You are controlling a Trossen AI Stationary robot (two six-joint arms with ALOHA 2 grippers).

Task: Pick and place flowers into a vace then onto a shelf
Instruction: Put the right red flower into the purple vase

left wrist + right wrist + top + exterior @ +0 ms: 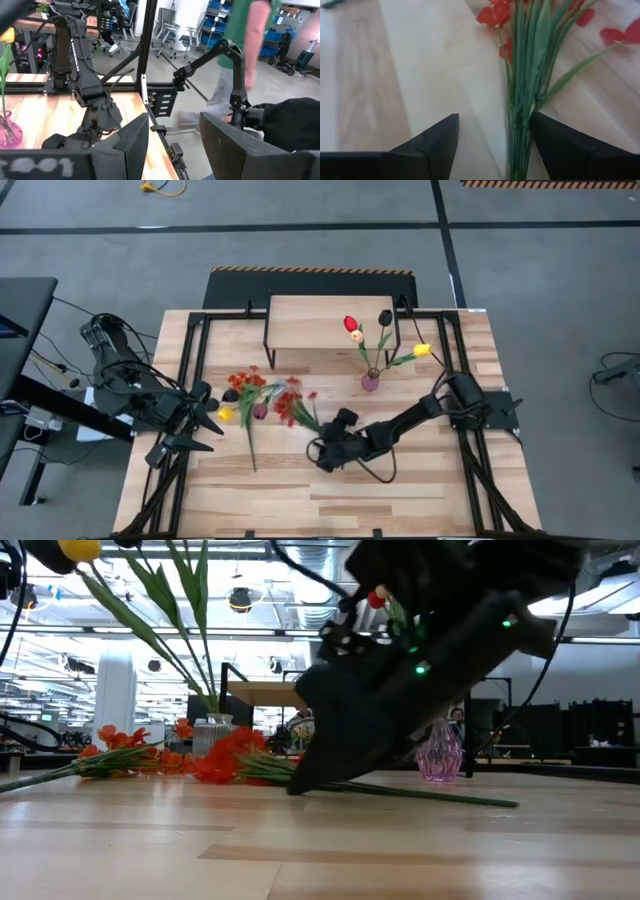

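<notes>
Worktop: one slatted wooden surface, seen from above, carrying all items.
Shelf: one low riser with a light plank top on black legs, set at 12 o'clock on the worktop; nothing is seen on its top.
Vases: one small pink glass vessel, upright, just in front of the shelf's right end; one clear ribbed glass vessel, upright among the flowers on the left.
Flowers in pink vase: four tulips counted in the high view, namely one red, one cream, one dark and one yellow.
Flowers on worktop: one loose heap at 9 o'clock from the pink vase; red-orange sprays are noted, with a yellow tulip and dark tulips standing in the clear vase among them, but an exact count cannot be made.
Right end effector: lowered at the heap's 4 o'clock edge; fingers are spread wide, with a bundle of green stems lying between them against one finger, not clamped.
Left end effector: positioned at 9 o'clock beside the heap; fingers are set part way apart, with nothing between them.
People: two, seen beyond the worktop in the left wrist view.
</notes>
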